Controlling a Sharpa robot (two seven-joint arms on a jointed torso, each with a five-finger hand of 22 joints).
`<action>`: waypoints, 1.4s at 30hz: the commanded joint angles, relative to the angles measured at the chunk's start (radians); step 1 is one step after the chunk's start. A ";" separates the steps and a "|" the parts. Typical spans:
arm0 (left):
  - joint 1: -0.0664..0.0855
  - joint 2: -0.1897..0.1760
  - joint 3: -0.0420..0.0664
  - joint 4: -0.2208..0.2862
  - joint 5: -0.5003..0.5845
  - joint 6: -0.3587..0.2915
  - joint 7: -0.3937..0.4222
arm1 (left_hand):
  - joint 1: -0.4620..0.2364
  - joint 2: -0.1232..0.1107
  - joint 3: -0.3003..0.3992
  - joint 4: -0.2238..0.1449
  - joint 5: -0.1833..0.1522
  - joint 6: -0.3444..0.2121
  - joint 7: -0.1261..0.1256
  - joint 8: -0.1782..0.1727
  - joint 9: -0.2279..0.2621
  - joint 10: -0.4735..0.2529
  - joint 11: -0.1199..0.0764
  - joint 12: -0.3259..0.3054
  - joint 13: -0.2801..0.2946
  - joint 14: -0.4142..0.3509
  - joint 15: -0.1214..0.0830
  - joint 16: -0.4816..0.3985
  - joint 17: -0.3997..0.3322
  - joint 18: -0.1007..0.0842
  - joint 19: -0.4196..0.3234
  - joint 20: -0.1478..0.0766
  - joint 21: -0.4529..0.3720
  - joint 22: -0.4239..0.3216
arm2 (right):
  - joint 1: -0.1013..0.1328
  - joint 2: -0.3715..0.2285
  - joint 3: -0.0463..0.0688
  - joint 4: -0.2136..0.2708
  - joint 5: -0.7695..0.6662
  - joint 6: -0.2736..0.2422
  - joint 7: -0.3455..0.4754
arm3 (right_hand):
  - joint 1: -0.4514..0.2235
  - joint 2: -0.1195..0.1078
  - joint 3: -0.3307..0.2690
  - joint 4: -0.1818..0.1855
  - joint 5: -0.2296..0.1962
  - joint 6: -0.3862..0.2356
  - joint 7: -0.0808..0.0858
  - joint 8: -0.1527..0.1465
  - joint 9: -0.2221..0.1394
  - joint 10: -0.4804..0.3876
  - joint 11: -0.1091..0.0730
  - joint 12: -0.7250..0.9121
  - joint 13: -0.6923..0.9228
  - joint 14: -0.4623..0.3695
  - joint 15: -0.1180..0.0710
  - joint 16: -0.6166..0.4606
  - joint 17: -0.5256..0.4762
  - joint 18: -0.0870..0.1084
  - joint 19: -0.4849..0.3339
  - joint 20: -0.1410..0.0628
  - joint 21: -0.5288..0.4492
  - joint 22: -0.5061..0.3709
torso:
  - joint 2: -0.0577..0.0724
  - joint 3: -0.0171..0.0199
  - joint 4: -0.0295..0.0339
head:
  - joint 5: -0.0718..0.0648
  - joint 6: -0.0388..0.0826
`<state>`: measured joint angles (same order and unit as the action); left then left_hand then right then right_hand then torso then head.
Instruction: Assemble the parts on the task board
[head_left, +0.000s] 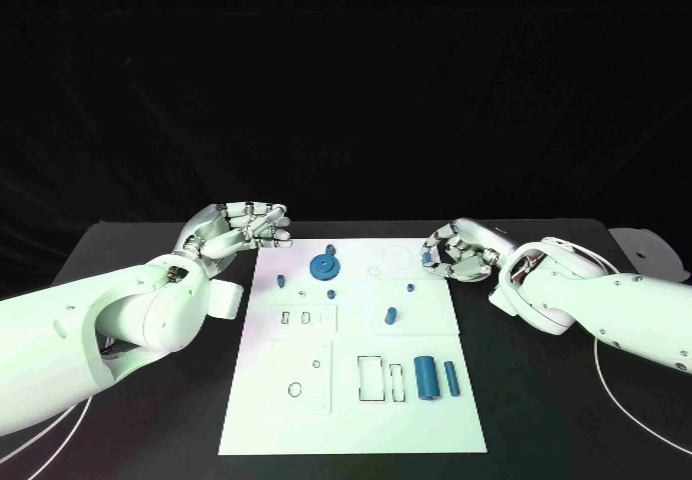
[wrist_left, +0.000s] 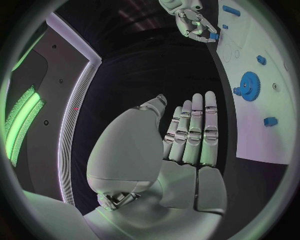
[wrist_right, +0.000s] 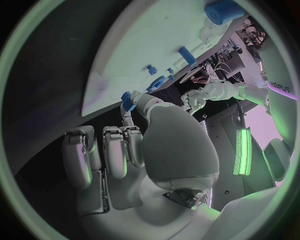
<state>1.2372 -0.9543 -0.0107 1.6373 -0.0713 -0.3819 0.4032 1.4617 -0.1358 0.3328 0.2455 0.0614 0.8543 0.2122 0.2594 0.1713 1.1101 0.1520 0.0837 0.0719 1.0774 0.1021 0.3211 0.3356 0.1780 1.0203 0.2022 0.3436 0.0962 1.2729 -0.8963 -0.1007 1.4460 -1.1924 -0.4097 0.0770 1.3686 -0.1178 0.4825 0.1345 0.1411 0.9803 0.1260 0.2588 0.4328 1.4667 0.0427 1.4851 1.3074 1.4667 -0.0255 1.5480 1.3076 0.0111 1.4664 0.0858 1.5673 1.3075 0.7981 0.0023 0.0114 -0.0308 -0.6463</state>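
Table (head_left: 144, 420): black, with a white cable (head_left: 635, 405) curving over its right part. A pale round object (head_left: 642, 248) lies at the table's far right corner, behind the right arm; what it is cannot be told.

Board (head_left: 346, 420): white plate, laid lengthwise in the middle of the table, between the two arms.

On the board, far end: a blue gear (head_left: 326, 266) near the middle; a small blue block (head_left: 276, 280) toward the left edge; small blue pegs (head_left: 333, 294) just nearer than the gear, and another (head_left: 410, 288) further right. Two faint round outlines are marked beside the gear.

On the board, middle: a short blue pin (head_left: 389, 316), lying tilted. A square panel with two small slots is seen to its left.

On the board, near end: a thick blue cylinder (head_left: 426, 375) and a thin blue rod (head_left: 450, 379), side by side, lying lengthwise beside rectangular outlined recesses. Another panel with small holes lies to the left.

Left hand (head_left: 242, 228): raised at the board's far left corner, holding nothing; in the left wrist view the fingers (wrist_left: 203, 125) are seen straight and close together, palm flat.

Right hand (head_left: 459, 252): at the board's far right edge, fingers curled, with a small blue part (wrist_right: 127, 99) pinched at the fingertips, close over the board's edge.
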 joint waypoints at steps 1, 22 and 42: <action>0.001 0.004 0.001 -0.003 -0.004 0.018 0.004 | -0.002 -0.008 0.004 0.001 -0.005 0.001 0.004 -0.001 0.000 -0.004 0.004 -0.006 -0.002 -0.003 -0.001 -0.006 0.001 0.005 -0.001 0.001 -0.004 -0.001 | 0.012 0.000 0.002 0.057 -0.048 -0.073 -0.071 | -0.004 0.017 0.009 0.001 0.003 0.001 -0.008 0.019 0.024 0.026 -0.005 -0.005 0.168 0.091 -0.004 0.007 0.202 -0.011 0.104 -0.007 0.003 0.263 | -0.002 -0.0015 0.0000 | 0.001 0.001; 0.000 0.052 -0.001 -0.065 -0.004 0.023 0.002 | -0.003 -0.008 0.006 0.001 -0.006 0.000 0.005 -0.001 0.000 -0.004 0.004 -0.007 -0.002 -0.003 0.000 -0.007 0.002 0.005 -0.001 0.001 -0.005 -0.001 | -0.022 0.260 -0.026 0.166 -0.310 -0.001 -0.324 | -0.031 0.012 0.015 0.000 -0.003 -0.006 -0.007 0.025 0.030 0.025 -0.004 -0.007 0.166 0.091 -0.003 0.006 0.198 -0.011 0.104 -0.006 0.003 0.263 | -0.024 -0.0074 0.0029 | 0.054 -0.040; 0.000 0.056 -0.001 -0.073 -0.004 0.024 0.002 | -0.003 -0.008 0.006 0.001 -0.006 0.000 0.005 -0.001 0.000 -0.004 0.004 -0.007 -0.002 -0.003 0.000 -0.007 0.002 0.005 -0.001 0.001 -0.005 -0.001 | -0.085 0.358 -0.033 0.107 -0.392 0.031 -0.371 | -0.062 -0.003 0.010 0.008 -0.006 -0.003 -0.010 0.032 0.033 0.027 -0.006 -0.006 0.168 0.090 -0.004 0.005 0.196 -0.011 0.104 -0.007 0.003 0.263 | -0.022 -0.0049 0.0028 | 0.064 -0.054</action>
<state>1.2368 -0.8997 -0.0121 1.5630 -0.0714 -0.3761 0.3999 1.4617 -0.1358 0.3327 0.2455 0.0614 0.8543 0.2122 0.2594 0.1712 1.1100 0.1520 0.0804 0.0709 1.0775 0.1021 0.3212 0.3372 0.1780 1.0203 0.2022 0.3436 0.0965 1.1893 -0.5402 -0.1334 1.5550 -1.5436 -0.4050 -0.2707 1.3146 -0.1226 0.4915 0.1370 0.1406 0.9693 0.1234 0.2596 0.4275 1.4667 0.0428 1.4808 1.3073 1.4667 -0.0253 1.5519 1.3075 0.0139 1.4662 0.0860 1.5665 1.3078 0.7757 -0.0029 0.0151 0.0326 -0.6982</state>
